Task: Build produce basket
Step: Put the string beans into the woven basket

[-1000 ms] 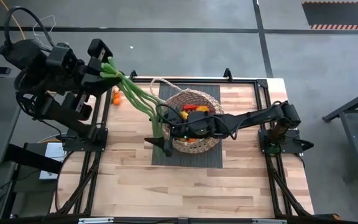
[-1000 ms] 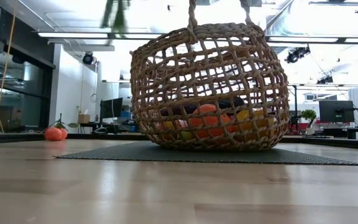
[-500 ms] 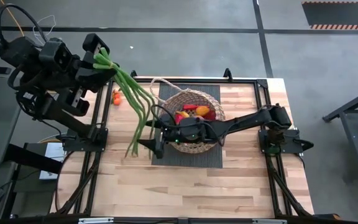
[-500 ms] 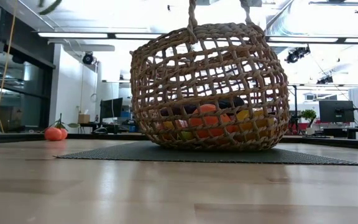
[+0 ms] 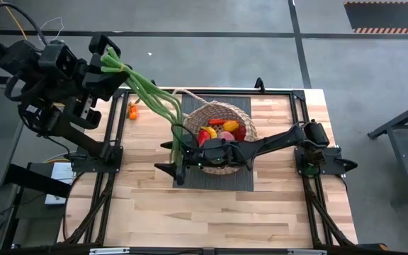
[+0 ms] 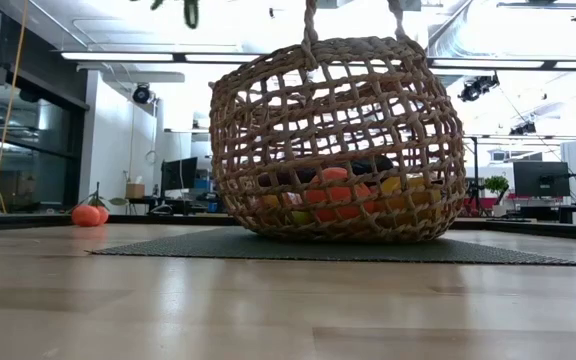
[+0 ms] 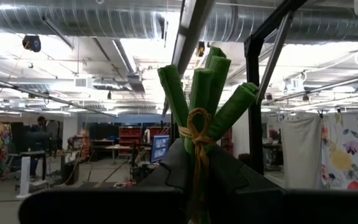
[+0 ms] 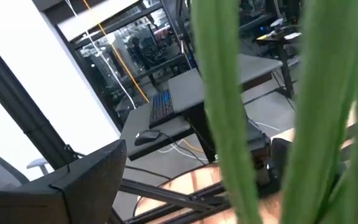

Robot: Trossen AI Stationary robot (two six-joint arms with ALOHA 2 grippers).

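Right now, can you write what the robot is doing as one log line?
left gripper: shut on long green bean stalks, raised | right gripper: open, beside round tan wicker basket | basket: holds colourful toy produce

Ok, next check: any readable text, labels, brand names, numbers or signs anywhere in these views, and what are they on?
None can be read.
Basket, green stalks and the produce in the basket: no print shows.
Monitors in the room behind: too small to read.
Keyboard on a desk: keys too blurred to read.
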